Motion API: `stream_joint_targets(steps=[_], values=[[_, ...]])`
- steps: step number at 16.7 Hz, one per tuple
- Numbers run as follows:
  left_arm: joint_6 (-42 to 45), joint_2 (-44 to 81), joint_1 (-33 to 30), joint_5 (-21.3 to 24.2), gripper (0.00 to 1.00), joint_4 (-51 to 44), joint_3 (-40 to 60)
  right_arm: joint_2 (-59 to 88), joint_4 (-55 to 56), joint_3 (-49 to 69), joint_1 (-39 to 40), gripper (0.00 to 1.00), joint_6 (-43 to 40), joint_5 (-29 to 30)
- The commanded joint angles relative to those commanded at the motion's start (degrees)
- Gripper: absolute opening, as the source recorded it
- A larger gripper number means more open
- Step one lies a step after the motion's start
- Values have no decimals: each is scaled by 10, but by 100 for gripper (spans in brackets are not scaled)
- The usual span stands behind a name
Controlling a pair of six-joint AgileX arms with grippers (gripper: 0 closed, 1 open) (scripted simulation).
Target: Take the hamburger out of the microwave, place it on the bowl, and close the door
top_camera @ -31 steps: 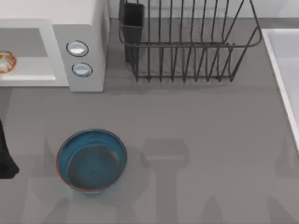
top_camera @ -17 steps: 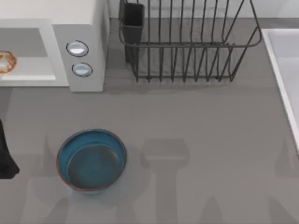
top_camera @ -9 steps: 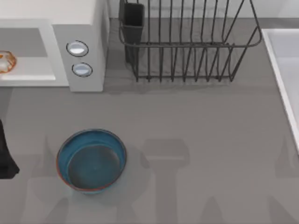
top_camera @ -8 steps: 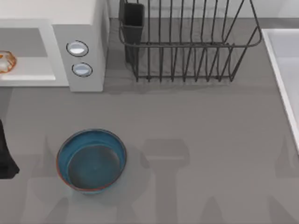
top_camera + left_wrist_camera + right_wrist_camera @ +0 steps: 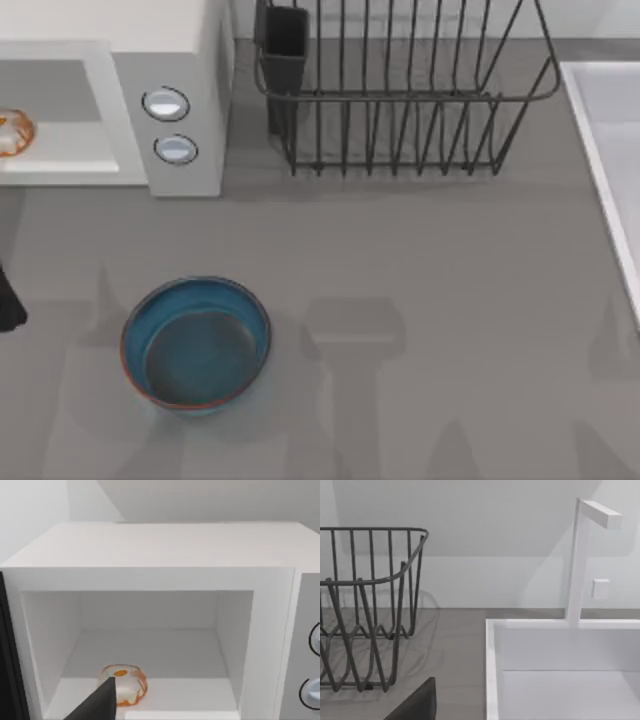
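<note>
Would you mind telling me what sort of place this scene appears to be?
Probably a kitchen counter: a boxy white microwave with its cavity open, a dark wire dish rack, and a white sink basin with a tap.

Hamburger point(image 5: 123, 684) inside open microwave point(image 5: 150, 580); bowl point(image 5: 196, 343) empty.

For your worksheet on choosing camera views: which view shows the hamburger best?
The left wrist view: the hamburger sits mostly in view on the microwave floor, facing the camera. In the top view it is cut off at the left edge. The right wrist view faces the rack and sink instead.
</note>
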Motion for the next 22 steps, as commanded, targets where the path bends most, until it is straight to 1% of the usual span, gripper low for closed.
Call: stream_joint_targets(steps=[4, 13, 16, 19, 22], values=[[8, 214, 18, 21, 100, 99, 91, 0, 0, 0, 0, 100, 0, 0], [30, 813, 66, 76, 100, 357, 328, 0, 0, 0, 0, 100, 0, 0], [36, 992, 80, 92, 100, 432, 398, 0, 0, 0, 0, 100, 0, 0], [41, 1134, 91, 105, 100, 492, 453, 0, 0, 0, 0, 100, 0, 0], [44, 1224, 99, 113, 100, 532, 490, 0, 0, 0, 0, 100, 0, 0]])
